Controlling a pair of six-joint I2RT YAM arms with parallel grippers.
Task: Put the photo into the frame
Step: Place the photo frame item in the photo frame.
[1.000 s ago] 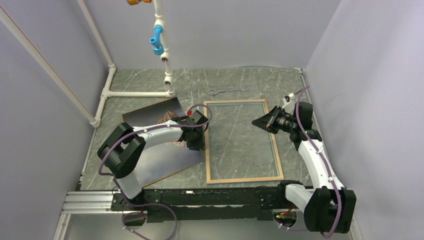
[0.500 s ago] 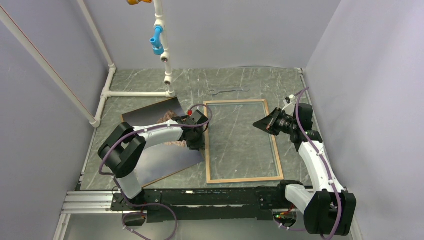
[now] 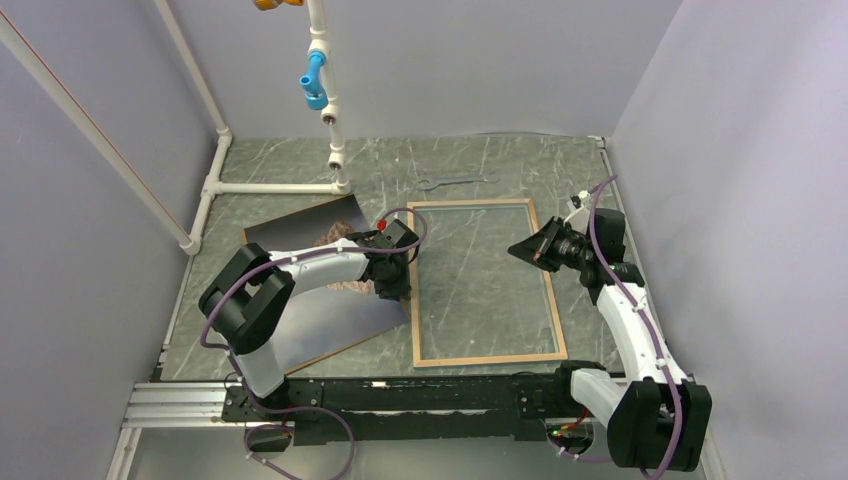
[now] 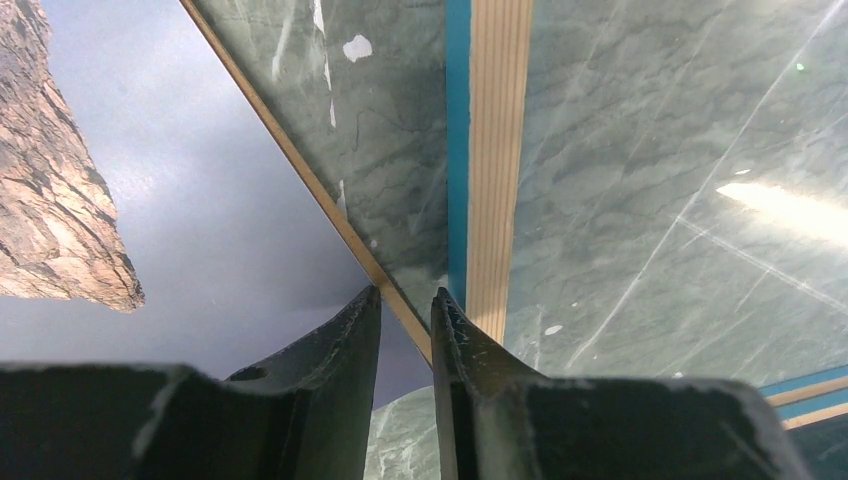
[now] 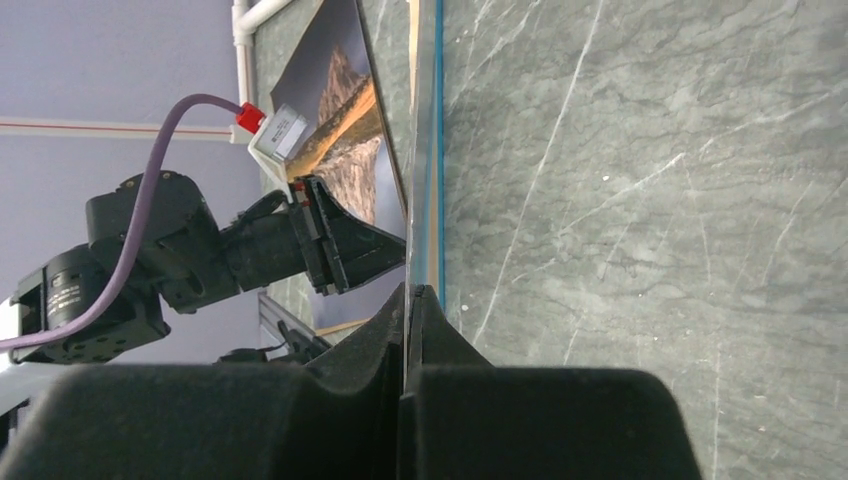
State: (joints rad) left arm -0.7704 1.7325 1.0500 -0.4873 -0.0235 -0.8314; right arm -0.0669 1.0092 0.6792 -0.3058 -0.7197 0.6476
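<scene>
The frame (image 3: 480, 357) lies tan back up in the middle of the table; its blue edge shows in the left wrist view (image 4: 457, 150) and the right wrist view (image 5: 438, 150). The photo (image 3: 300, 225), mountain side up, lies left of it on a brown backing board (image 3: 340, 352). My left gripper (image 3: 400, 294) points down at the photo's right edge (image 4: 200, 180). Its jaws are a narrow gap apart over the board's tan edge (image 4: 300, 170). My right gripper (image 3: 515, 248) is shut on the right edge of a clear glossy sheet (image 3: 470, 270) over the frame's opening, seen edge-on (image 5: 412, 150).
A metal wrench (image 3: 455, 181) lies behind the frame. White PVC pipes (image 3: 270, 187) stand at the back left. Grey walls close in the left, back and right sides. The left arm (image 5: 200, 260) shows across the frame in the right wrist view.
The right wrist has shifted slightly with the clear sheet still in its jaws. The left arm, the photo and the frame have not visibly moved.
</scene>
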